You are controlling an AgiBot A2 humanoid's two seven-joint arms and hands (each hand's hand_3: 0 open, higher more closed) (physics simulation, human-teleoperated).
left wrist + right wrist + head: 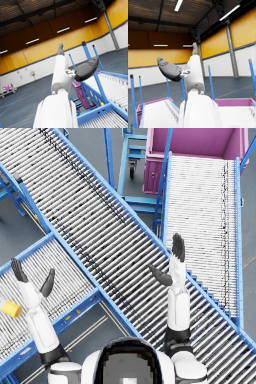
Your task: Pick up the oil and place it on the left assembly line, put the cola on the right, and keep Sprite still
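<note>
While both arms reach up, the left hand (31, 289) and right hand (175, 265) are spread wide, holding nothing. Left of the long roller belt (90, 213), a yellow-capped bottle (10, 308) lies on the side belt (70, 268) by the left hand. Beyond the long belt stands a pink bin (195, 140)

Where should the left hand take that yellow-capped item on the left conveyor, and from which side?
Only the yellow cap end shows; the rest is cut off by the picture's edge. It seems to lie on its side on the left conveyor, so probably come from above with the left hand, open beside it, and close across it just behind the cap.
</note>
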